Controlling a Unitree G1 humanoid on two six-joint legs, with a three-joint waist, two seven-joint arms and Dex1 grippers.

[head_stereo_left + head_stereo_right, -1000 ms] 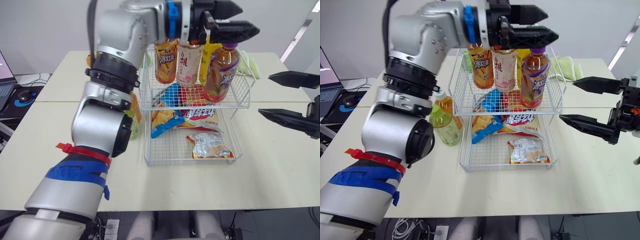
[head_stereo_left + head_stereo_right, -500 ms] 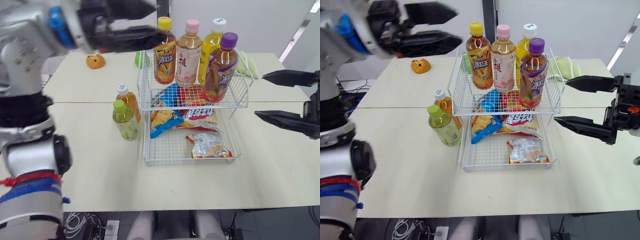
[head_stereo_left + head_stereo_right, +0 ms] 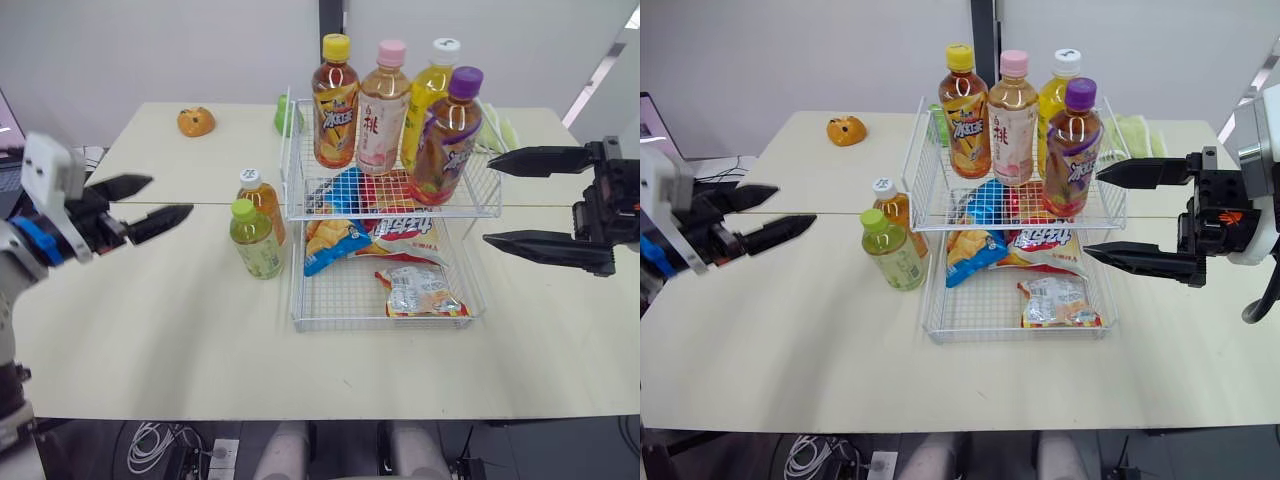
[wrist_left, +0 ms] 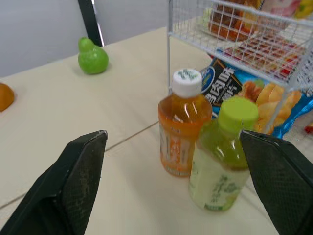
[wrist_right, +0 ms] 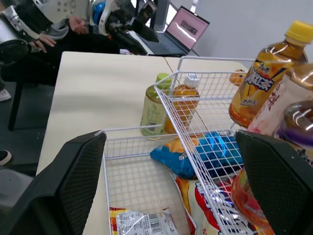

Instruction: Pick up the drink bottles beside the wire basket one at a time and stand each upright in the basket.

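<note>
Beige table (image 3: pixel 200 330): four bottles (image 3: pixel 336 100) upright in wire basket (image 3: pixel 296 322), two wait at its 9 o'clock. Left gripper (image 3: pixel 170 196) spread, empty; next I reach and clamp green-cap bottle (image 3: pixel 255 240), probably the nearer. Right gripper (image 3: pixel 488 200) splayed, idle at 3 o'clock.

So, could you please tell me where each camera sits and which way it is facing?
Eye views: on the head, facing forward and down at the wire basket; left gripper and right gripper show.
Left wrist view: along its own fingers at the green-capped bottle and white-capped bottle.
Right wrist view: along its own fingers across the basket.
Shared: all show both bottles.
</note>
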